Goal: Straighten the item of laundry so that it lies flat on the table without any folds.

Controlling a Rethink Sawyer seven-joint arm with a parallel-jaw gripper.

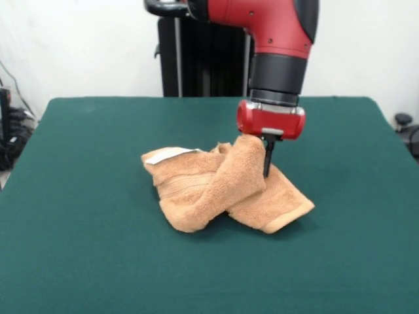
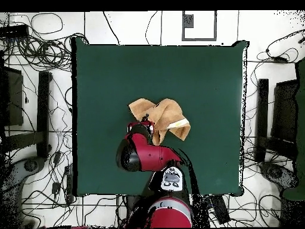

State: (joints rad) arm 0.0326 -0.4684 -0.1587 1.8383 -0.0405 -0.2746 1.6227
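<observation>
Front view, left to right: the small white label (image 1: 165, 155) sits at the towel's upper left edge, well to the left of the gripper and lower. The orange-tan terry towel (image 1: 216, 190) lies bunched near the middle of the green table (image 1: 78, 248), one fold drawn up in a ridge to the gripper (image 1: 262, 152), which is clamped on that raised fold; one dark finger (image 1: 268, 158) shows beside the cloth. Below and right of the gripper a banded corner rests flat on the table. Overhead, the towel (image 2: 164, 116) spreads out beyond the gripper (image 2: 146, 126)
</observation>
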